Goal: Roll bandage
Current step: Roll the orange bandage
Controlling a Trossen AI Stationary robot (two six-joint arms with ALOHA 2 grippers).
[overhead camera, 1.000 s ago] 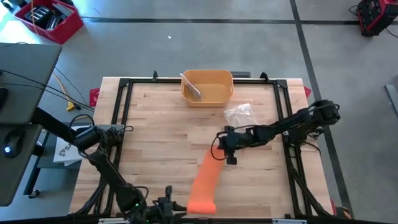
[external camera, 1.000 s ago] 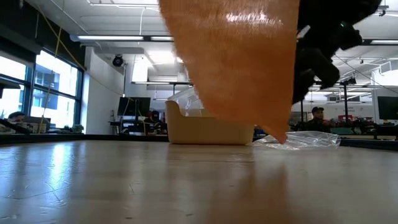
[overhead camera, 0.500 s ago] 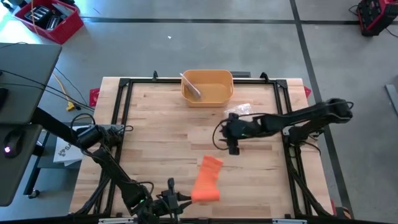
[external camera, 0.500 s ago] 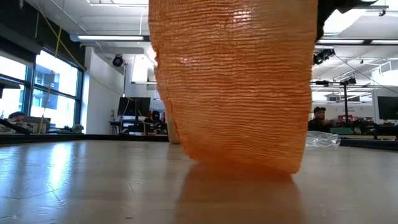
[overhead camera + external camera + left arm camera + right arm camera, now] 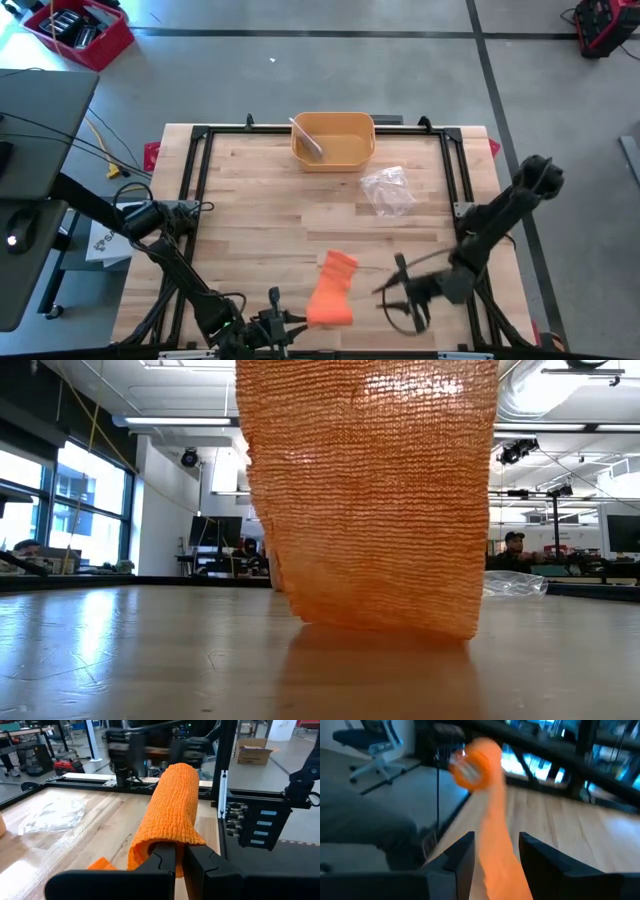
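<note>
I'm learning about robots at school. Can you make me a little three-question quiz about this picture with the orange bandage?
1. True or false: the left gripper is shut on the orange knitted bandage.
2. What lies between the bandage and the tan plastic bin? A) a crumpled clear plastic bag B) a blue cup C) a metal spoon
3. Fill in: the right gripper, fingers open, sits to the bandage's ____.

Key: 1 true; 2 A, the bag; 3 right.
</note>
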